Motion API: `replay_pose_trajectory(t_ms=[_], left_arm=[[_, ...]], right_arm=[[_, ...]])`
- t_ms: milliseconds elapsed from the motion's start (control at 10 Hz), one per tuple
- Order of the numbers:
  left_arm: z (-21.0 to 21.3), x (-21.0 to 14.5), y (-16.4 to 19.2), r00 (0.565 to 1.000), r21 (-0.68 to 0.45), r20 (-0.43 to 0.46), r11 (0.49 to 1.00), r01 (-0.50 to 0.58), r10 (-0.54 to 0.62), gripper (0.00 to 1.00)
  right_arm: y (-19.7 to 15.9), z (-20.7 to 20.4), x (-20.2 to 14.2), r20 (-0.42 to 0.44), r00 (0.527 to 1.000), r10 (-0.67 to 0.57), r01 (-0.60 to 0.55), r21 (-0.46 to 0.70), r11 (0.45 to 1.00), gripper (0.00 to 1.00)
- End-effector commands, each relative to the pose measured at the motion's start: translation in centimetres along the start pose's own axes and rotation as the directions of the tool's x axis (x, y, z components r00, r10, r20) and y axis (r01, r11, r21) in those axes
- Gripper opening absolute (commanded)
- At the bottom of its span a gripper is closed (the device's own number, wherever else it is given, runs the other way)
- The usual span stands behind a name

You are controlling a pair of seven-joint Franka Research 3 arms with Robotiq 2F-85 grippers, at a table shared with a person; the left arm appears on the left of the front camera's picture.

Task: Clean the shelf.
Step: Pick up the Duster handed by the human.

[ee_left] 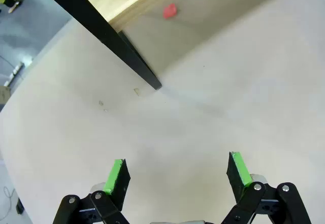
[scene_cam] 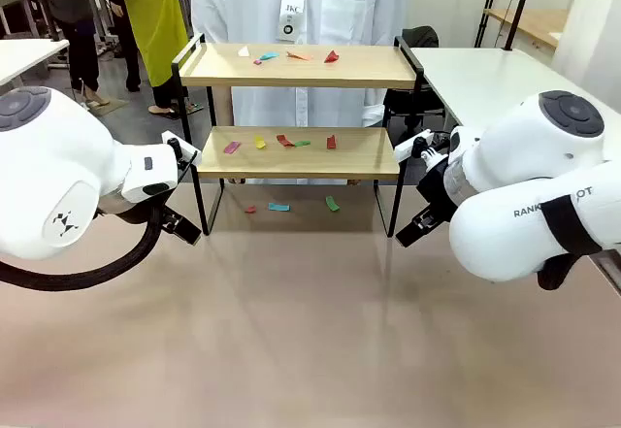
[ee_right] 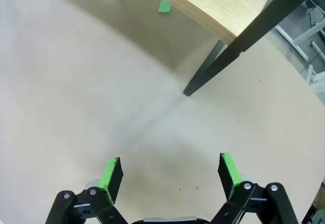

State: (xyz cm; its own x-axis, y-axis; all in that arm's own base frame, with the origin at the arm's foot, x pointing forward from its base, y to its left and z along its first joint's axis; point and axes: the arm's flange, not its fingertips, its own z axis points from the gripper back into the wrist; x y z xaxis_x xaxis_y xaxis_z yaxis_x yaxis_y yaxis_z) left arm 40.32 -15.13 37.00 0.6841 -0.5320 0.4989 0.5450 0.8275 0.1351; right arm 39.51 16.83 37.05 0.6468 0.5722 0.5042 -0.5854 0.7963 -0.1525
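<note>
Shelf (scene_cam: pixel 369 67): stands upright at the far middle of the bench (scene_cam: pixel 310 331). Its two light wooden boards sit in a thin black frame with raised side handles. A person in a white coat (scene_cam: pixel 335 11) stands right behind it.
Top board: five bits of paper lie along its far edge: a white scrap (scene_cam: pixel 244 50), a small pink scrap, a teal scrap (scene_cam: pixel 269 56), an orange scrap (scene_cam: pixel 298 56) and a red scrap (scene_cam: pixel 332 56).
Lower board: a row of scraps (scene_cam: pixel 283 141) runs left to right in pink, yellow, red, green and red.
Under the shelf: three loose scraps (scene_cam: pixel 278 207), red, teal and green, lie on the bench between the legs.
Left gripper (ee_left: pixel 177 169): jaws spread wide with nothing between the green pads. It hangs over bare bench near the shelf's front left leg (ee_left: pixel 127 56) and is apart from it.
Right gripper (ee_right: pixel 170 165): jaws equally wide and holding nothing. It is over bare bench near the front right leg (ee_right: pixel 238 46), without touching it.
Arms: one white arm is on each side of the shelf, and both grippers point down toward the bench.
</note>
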Motion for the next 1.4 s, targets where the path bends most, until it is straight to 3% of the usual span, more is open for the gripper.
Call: replay_pose_trajectory(t_ms=[0,900,1000,1100,1300], left_arm=[[0.0,0.0,0.0,1.000,0.000,0.000,1.000,0.000,0.000,1.00],[0.0,0.0,0.0,1.000,0.000,0.000,1.000,0.000,0.000,1.00],[2.0,1.3,1.2,1.000,-0.053,0.025,0.999,0.007,-0.005,1.00],[3.5,2.1,2.3,0.997,-0.065,-0.012,0.995,0.078,-0.079,1.00],[6.2,3.1,5.1,0.994,-0.152,0.001,0.983,0.107,-0.108,1.00]], right_arm=[[0.0,0.0,0.0,0.000,1.000,0.000,0.000,0.000,1.000,1.00],[0.0,0.0,0.0,0.000,1.000,0.001,-0.001,0.000,1.000,1.00],[-1.5,1.4,2.1,0.019,1.000,-0.015,0.014,0.047,0.999,1.00],[-3.1,3.4,2.9,0.051,0.998,-0.039,0.036,0.063,0.997,1.00],[-6.8,7.4,2.5,0.134,0.990,-0.049,0.035,0.107,0.994,1.00]])
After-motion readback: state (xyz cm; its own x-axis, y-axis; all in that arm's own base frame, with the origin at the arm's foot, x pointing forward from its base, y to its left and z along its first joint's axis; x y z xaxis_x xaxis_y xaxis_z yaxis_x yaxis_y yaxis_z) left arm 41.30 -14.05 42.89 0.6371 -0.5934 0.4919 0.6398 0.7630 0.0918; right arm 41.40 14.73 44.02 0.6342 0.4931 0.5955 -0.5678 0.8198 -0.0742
